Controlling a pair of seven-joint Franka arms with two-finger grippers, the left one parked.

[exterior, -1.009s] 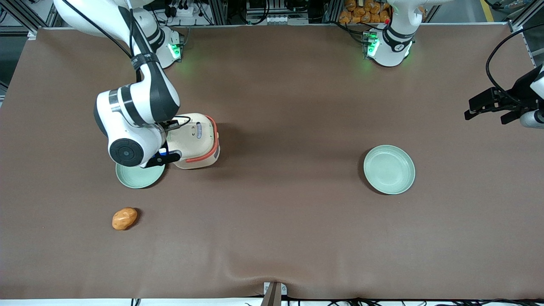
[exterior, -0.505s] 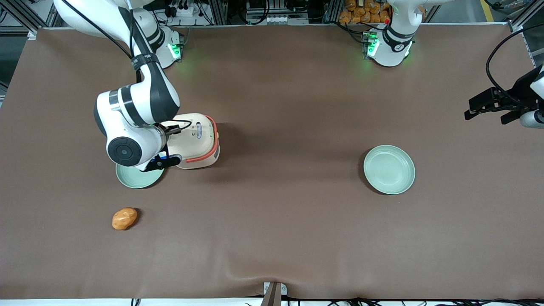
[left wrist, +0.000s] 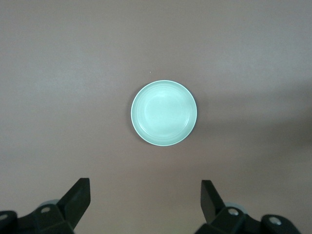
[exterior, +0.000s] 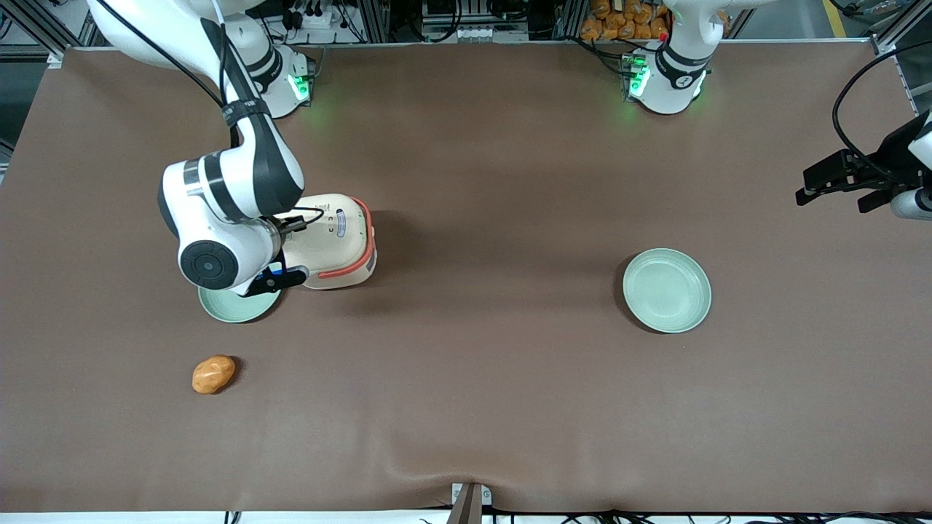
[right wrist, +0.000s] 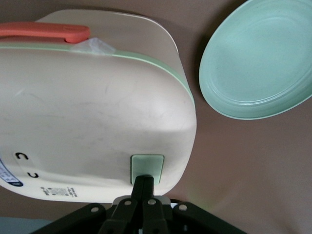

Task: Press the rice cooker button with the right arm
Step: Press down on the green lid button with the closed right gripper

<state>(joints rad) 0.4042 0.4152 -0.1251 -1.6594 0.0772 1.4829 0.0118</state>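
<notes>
The rice cooker (exterior: 336,240) is a smooth, cream, rounded-square pot with a coral-red band handle (right wrist: 46,32) and a pale green rim. It stands on the brown table mat (exterior: 480,407) toward the working arm's end. One pale green square button (right wrist: 146,168) sits in its cream lid. The gripper (right wrist: 143,187), on the right arm (exterior: 226,211), has its jaws closed together, with the tips touching the button.

Two pale green round plates with ribbed rims are present: one plate (exterior: 233,304) just beside the cooker, one second plate (exterior: 666,290) well apart toward the parked arm's end. One orange, lumpy potato-like item (exterior: 212,374) lies nearer the front camera.
</notes>
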